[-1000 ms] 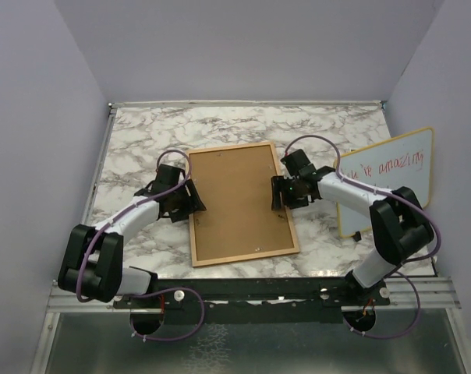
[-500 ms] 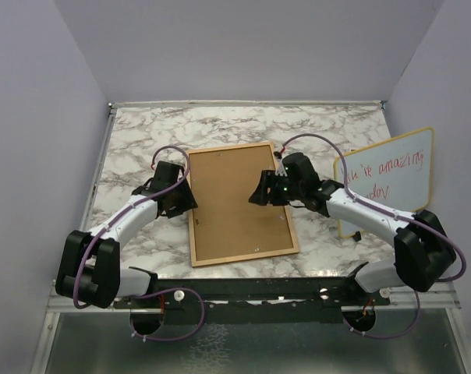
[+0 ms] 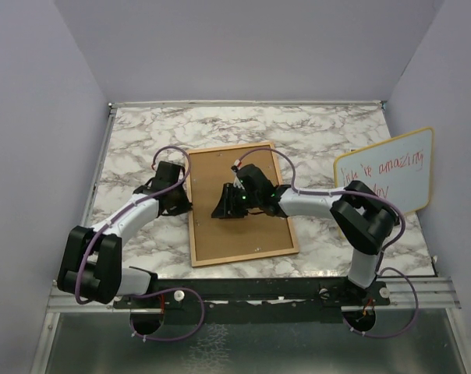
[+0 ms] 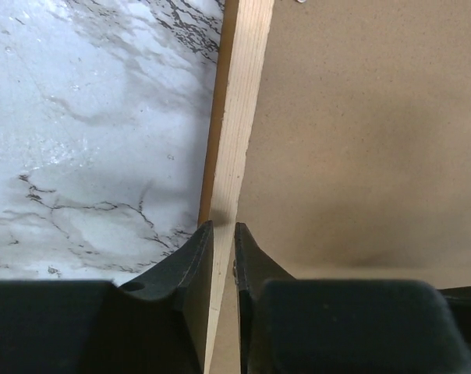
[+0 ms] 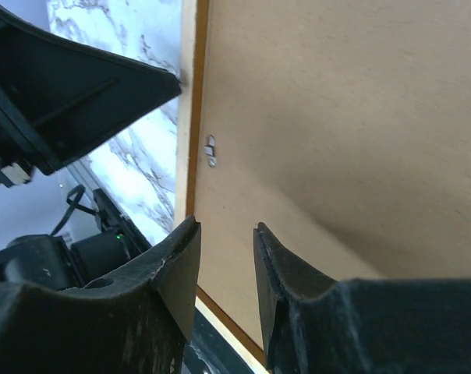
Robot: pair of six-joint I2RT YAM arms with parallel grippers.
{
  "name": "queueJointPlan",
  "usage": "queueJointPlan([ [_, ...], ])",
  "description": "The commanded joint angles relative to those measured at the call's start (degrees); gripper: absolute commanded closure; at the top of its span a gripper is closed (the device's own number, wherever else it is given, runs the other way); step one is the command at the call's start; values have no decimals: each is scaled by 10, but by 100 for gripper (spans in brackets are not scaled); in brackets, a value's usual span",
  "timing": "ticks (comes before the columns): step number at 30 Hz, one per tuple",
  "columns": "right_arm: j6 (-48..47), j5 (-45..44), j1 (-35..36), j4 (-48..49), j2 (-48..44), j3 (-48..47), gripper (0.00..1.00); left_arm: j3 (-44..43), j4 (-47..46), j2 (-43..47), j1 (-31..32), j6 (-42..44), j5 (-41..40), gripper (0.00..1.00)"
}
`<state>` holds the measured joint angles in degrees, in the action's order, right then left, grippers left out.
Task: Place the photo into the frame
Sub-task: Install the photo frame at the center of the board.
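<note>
**Left gripper** (image 4: pixel 222 234): fingers drawn in tight on the left rim (image 4: pixel 239 117) of the frame (image 3: pixel 243 238), one finger on the marble side and one on the board side. It is at the edge, about midway along the long side.

**Right gripper** (image 5: pixel 224 234): jaws partly apart with nothing between them. It hangs over the middle of the back board (image 5: pixel 337 117), reaching in from the right. A small metal tab (image 5: pixel 210 150) sits on the board just beyond its fingertips, towards the left rim.

**Frame:** lies flat on the table (image 3: pixel 142 132), brown back upward, glass side presumably down.
- Long axis runs near to far, with the far end leaning slightly left.
- It is directly under the right gripper and extends rightward from the left gripper.
- Only the left arm is on it; the right is above it. The right is nearer the centre and the left is nearer the edge.

**Photo:** not seen in any view, so its place cannot be told.

**Whiteboard** (image 3: pixel 391 175): stands at the right, well apart from the frame.

**Judgement:** the back likely has to be opened first, and the tab is the nearest point for that.
</note>
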<state>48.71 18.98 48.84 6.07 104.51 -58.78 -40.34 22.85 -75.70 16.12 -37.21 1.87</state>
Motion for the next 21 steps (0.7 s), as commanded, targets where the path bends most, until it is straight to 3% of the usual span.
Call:
queueJointPlan([
  [1, 34, 11, 14, 31, 31, -33, 61, 8, -20, -17, 1, -6, -31, 82],
  [11, 33, 14, 33, 8, 99, -99, 64, 41, -26, -24, 1, -11, -38, 79],
  [21, 25, -6, 50, -23, 147, -143, 76, 41, -26, -31, 1, -11, -23, 90],
])
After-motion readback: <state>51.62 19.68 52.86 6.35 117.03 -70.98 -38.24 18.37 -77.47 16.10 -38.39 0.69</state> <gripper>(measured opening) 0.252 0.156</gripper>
